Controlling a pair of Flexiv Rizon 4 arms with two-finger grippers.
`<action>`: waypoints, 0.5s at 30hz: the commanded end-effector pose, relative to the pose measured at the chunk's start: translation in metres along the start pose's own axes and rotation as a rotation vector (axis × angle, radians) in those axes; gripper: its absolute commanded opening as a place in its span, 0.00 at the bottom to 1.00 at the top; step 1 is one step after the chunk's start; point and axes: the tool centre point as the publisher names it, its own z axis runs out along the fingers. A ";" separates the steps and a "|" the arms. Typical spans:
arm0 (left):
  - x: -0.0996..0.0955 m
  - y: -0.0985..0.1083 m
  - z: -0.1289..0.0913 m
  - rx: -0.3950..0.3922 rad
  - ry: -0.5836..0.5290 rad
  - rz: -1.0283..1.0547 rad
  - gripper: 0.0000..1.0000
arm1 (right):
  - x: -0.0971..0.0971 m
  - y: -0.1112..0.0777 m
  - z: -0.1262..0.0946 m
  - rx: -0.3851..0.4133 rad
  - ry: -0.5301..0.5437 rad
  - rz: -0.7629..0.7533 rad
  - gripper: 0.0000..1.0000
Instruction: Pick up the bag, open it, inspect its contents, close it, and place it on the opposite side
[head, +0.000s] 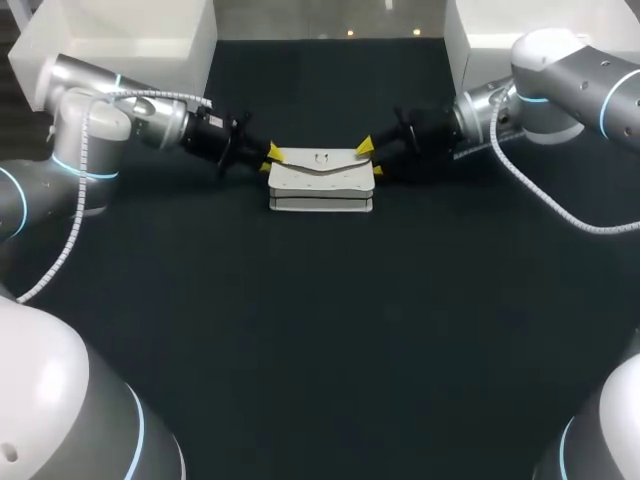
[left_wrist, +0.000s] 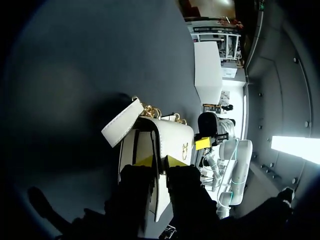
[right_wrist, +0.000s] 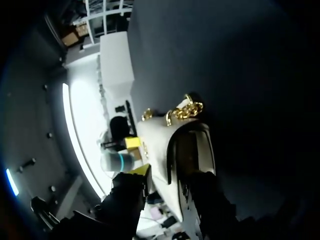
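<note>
Evidently the left tool (head: 268, 160) and right tool (head: 371, 158) each pinch an end of the bag (head: 320, 180) on the desk (head: 320, 330); its contents are hidden.

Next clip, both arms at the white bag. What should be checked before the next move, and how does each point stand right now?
1. Left gripper holding the white leather flap bag: ok, both yellow tips clamp its end.
2. Right gripper holding the bag: cannot tell; it sits at the opposite end, contact hidden.
3. Flap lifted: ok, a dark gap shows beneath it.
4. Contents visible: cannot tell, the interior is dark.
5. Gold chain clear of both grippers: ok, bunched at the bag's far edge.
</note>
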 end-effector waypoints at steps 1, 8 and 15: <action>-0.005 -0.005 0.005 -0.008 0.003 -0.004 0.00 | -0.003 0.007 0.001 0.038 0.004 0.001 0.00; -0.004 -0.002 0.001 -0.007 0.011 0.000 0.00 | -0.004 0.005 0.002 0.045 0.004 -0.007 0.00; 0.003 0.006 -0.015 0.025 0.043 0.019 1.00 | -0.001 -0.001 -0.004 0.019 0.000 -0.018 0.81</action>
